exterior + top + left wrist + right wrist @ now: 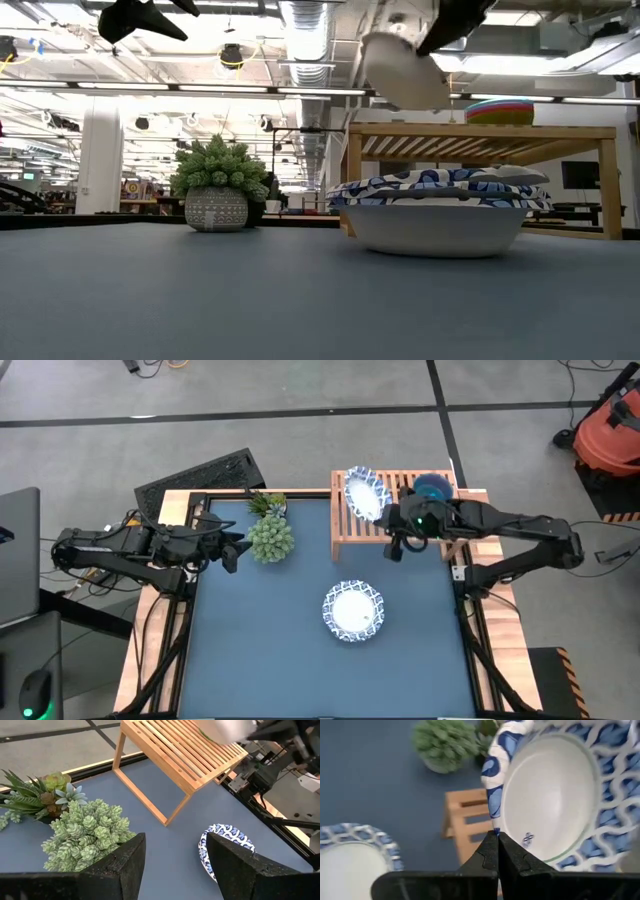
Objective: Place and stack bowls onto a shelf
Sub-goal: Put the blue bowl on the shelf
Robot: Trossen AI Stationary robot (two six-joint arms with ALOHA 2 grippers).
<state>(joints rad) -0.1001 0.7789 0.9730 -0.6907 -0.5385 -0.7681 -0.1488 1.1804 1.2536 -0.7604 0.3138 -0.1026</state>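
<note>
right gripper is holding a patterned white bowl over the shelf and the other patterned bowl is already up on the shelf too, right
Not quite. The right gripper does hold a patterned white bowl by its rim over the shelf, jaws shut on it. But the other patterned bowl sits on the blue tabletop, in front of the shelf, as the high view shows.

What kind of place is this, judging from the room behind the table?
Probably a large open lab or industrial workspace. The low view shows exposed ceiling ducts and pipes with strip lights; the high view shows a bare grey floor, loose cables and an orange shop vacuum.
</note>
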